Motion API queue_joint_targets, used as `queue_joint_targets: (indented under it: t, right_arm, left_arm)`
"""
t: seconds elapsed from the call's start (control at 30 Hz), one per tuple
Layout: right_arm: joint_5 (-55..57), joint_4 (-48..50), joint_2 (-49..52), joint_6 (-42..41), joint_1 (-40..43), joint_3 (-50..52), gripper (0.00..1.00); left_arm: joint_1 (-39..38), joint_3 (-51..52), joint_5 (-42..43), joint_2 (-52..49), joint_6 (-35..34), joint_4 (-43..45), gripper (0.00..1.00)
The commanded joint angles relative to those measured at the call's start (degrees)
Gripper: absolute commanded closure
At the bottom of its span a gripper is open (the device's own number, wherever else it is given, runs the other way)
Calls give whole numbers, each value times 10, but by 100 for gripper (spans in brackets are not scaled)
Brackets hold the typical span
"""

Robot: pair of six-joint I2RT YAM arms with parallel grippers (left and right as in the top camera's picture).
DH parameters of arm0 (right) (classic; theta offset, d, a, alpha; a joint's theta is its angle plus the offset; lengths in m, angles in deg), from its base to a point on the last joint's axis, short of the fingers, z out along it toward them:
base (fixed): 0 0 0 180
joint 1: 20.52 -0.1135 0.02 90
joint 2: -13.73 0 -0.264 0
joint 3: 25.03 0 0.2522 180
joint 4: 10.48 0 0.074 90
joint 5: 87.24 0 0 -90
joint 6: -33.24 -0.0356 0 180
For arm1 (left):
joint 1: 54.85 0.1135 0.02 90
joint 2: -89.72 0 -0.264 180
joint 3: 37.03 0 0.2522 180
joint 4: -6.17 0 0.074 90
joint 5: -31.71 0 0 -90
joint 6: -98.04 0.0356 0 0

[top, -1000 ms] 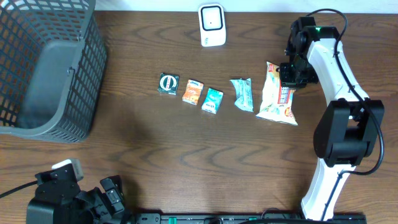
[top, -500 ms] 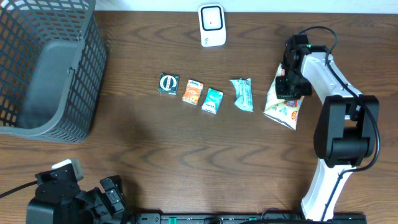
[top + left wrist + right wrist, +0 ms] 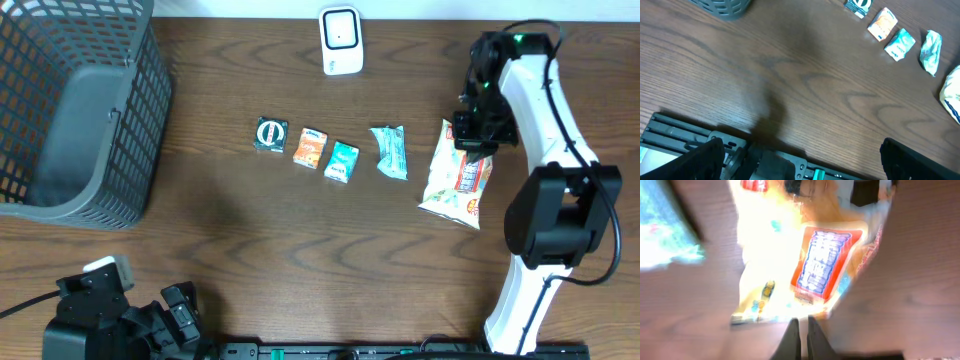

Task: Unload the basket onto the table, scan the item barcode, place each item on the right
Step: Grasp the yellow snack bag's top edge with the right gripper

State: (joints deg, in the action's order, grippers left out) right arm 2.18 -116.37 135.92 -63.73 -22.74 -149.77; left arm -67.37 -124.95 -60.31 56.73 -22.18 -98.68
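Note:
A yellow-white snack bag [image 3: 455,182] with a red and blue label lies on the table at the right, also seen in the right wrist view [image 3: 790,255]. My right gripper [image 3: 473,135] is at the bag's far end. In the right wrist view the right gripper [image 3: 801,326] is shut, and its tips hover above the bag. The white scanner [image 3: 341,40] stands at the back centre. My left gripper [image 3: 810,162] is open above the front table edge, with nothing between its fingers.
A row of small packets lies mid-table: dark green [image 3: 270,134], orange [image 3: 310,147], teal [image 3: 342,161] and a pale blue wrapper [image 3: 390,152]. A grey mesh basket [image 3: 80,110] fills the left side. The left arm's base [image 3: 110,320] sits at the front left.
The snack bag slid toward the front and turned a little, crumpling halfway through. The right gripper swung over it and back, staying shut. The left arm has not moved.

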Motion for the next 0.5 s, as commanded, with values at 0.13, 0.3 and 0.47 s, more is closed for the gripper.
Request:
queue_joint_targets:
  t: [0.13,0.3,0.47]
  right_arm:
    - [-29,-16,1,-7,-21,75,96]
    - [-29,56,1,-7,-39,190,94]
    - [-31,164,1,-26,-50,273,99]
  left_arm:
    - [2,0,-4,-1,-5,0,2]
    - [2,0,-4,-1,-5,0,2]
    - [2,0,-4,-1,-5,0,2]
